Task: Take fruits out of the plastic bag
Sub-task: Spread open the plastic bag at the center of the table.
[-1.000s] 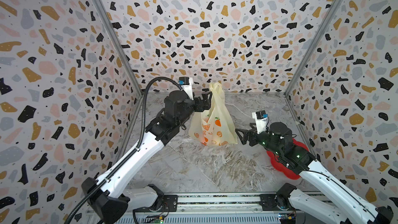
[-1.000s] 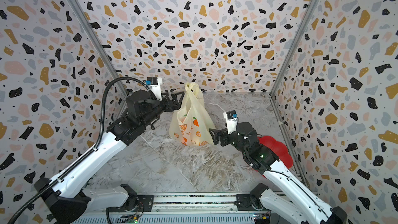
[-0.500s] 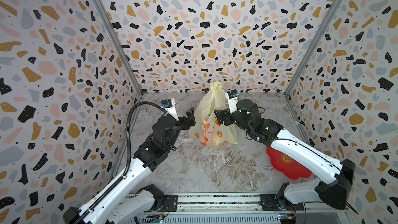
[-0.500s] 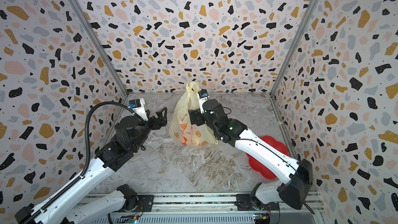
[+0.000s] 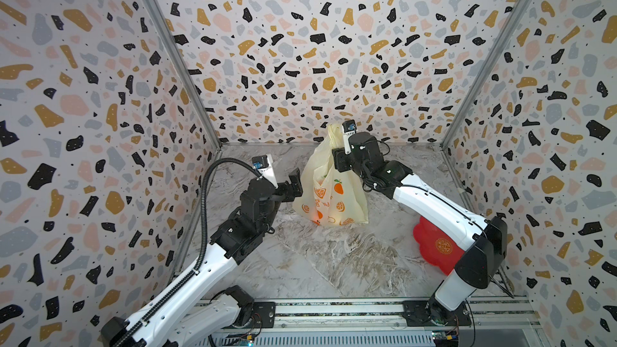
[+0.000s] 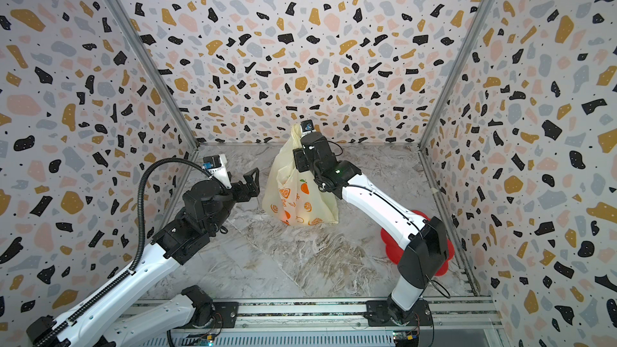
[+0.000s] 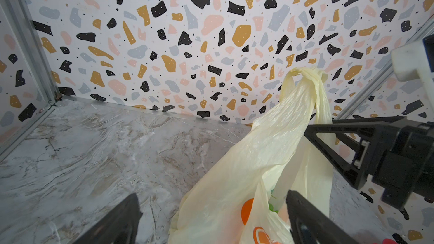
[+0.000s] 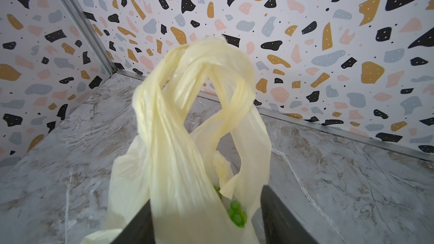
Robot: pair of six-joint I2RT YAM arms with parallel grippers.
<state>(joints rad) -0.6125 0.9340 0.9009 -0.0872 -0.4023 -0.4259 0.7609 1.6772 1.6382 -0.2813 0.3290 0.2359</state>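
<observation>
Top views, bag [image 5: 329, 195]: upright, long axis vertical, handles on top.
Top views, reach: right gripper [image 5: 338, 158] at the handles, the nearer one; left gripper [image 5: 295, 180] just beside the bag's side.
Top views, plate [image 5: 430, 245]: no fruit seen on it.
Left wrist: left gripper [image 7: 212, 197] spread wide, bag straight ahead.
Right wrist: right gripper [image 8: 206, 198] straddles the handle strands, jaws partly apart; cannot tell if it pinches.
Contents: grapes [image 8: 236, 212] inside the bag.
</observation>
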